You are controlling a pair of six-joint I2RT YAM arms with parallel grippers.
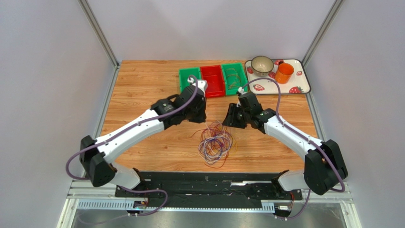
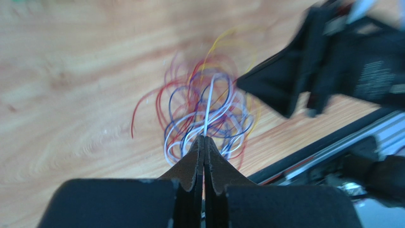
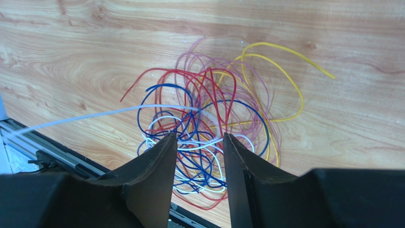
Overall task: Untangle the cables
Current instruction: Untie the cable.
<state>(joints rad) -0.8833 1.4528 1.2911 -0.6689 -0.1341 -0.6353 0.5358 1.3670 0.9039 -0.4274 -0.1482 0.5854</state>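
Two grippers hang over one pile.

Left gripper [image 2: 204, 138]: jaws pressed flat together, tips pinching a white cable [image 2: 208, 102] that runs straight from the tips into the pile. In the right wrist view the same strand leaves the pile as a taut pale line toward the left edge, lifted off the wood. In the top view this gripper sits above the pile's far left side.

Right gripper [image 3: 199, 142]: jaws a moderate gap apart, nothing between them, and no contact with any strand that I can see. It hovers above the pile's far right side, tips aimed down at it. The two grippers are near each other, not touching.

Cables [image 1: 216, 144]: one tangled heap on the table [image 1: 142, 80], about mid-width, nearer the arm bases than the far edge. Red, blue, white, purple and yellow loops cross over one another. Blue and white are densest in the middle, with red around them. A yellow cable [image 3: 285, 71] loops widest, one end lying out on bare wood away from the heap.

Far side: three bins [image 1: 212, 80] in a row, green, red, green. Thin strands show in the right green one. Right of them, a strawberry-print tray [image 1: 304, 84] carries a bowl [image 1: 262, 65] and an orange cup [image 1: 284, 72].
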